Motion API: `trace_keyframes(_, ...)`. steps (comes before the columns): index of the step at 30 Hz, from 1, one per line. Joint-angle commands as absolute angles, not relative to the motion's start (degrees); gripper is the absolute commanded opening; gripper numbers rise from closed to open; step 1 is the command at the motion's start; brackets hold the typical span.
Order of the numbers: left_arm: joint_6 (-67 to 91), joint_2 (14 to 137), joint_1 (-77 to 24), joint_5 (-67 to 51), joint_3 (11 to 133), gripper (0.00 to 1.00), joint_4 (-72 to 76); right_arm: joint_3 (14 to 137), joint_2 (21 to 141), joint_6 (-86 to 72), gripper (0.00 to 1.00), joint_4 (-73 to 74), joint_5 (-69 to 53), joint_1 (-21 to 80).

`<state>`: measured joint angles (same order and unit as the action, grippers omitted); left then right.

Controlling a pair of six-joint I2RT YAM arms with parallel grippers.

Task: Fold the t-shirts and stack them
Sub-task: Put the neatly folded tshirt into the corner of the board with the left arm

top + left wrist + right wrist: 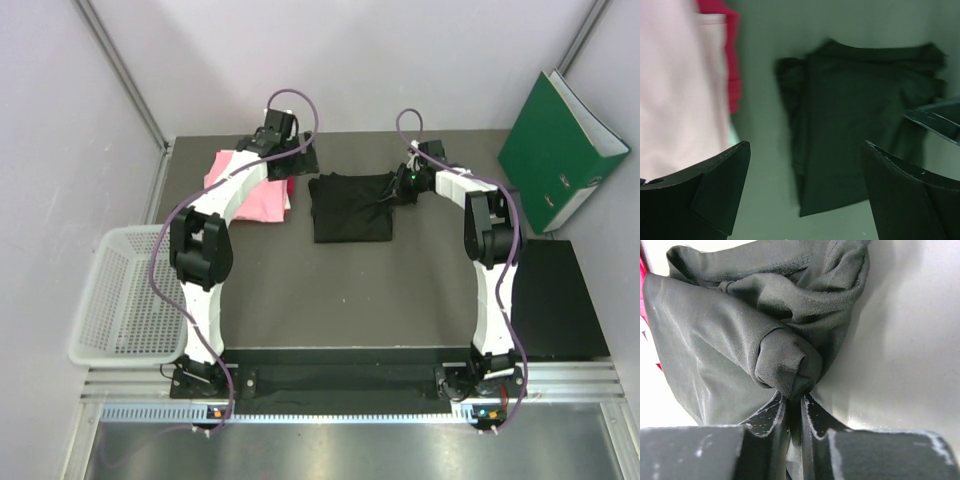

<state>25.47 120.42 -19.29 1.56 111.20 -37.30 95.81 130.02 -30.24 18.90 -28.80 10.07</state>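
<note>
A folded black t-shirt (350, 207) lies at the back middle of the table. My right gripper (392, 195) is at its right edge. In the right wrist view that gripper (794, 397) is shut on a bunched fold of the black cloth (740, 340). A light pink t-shirt (262, 200) lies left of the black one, and a darker pink-red one (290, 187) shows at its right side. My left gripper (300, 155) hovers above the gap between the pink pile and the black shirt. It is open (805, 150) and holds nothing, with the light pink shirt (675, 90), the pink-red shirt (732, 65) and the black shirt (860, 115) below it.
A white mesh basket (125, 295) stands on the table at its left edge. A green binder (560, 150) leans against the wall at the back right. A black panel (560, 300) lies on the table at its right side.
</note>
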Motion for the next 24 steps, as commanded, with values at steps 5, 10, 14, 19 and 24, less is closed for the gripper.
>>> trace_keyframes(5,30.5,124.4,-19.2,-17.7,107.9,0.96,-29.6,96.0,128.1,-27.3,0.04,23.0,-23.6,10.2)
trace_keyframes(10,30.6,128.1,-19.2,-19.9,106.6,0.97,-29.4,93.4,127.0,-27.8,0.04,22.2,-24.3,8.1)
trace_keyframes(14,31.1,130.9,-19.1,-20.0,106.7,0.96,-30.1,94.0,127.6,-27.5,0.04,22.6,-25.2,7.5)
trace_keyframes(19,31.6,132.8,-19.1,-19.2,106.0,0.94,-29.5,94.5,128.1,-27.9,0.05,22.5,-26.0,7.5)
trace_keyframes(24,32.0,137.8,-19.5,-25.5,108.1,0.78,-28.5,95.3,128.5,-27.7,0.05,23.1,-26.4,7.4)
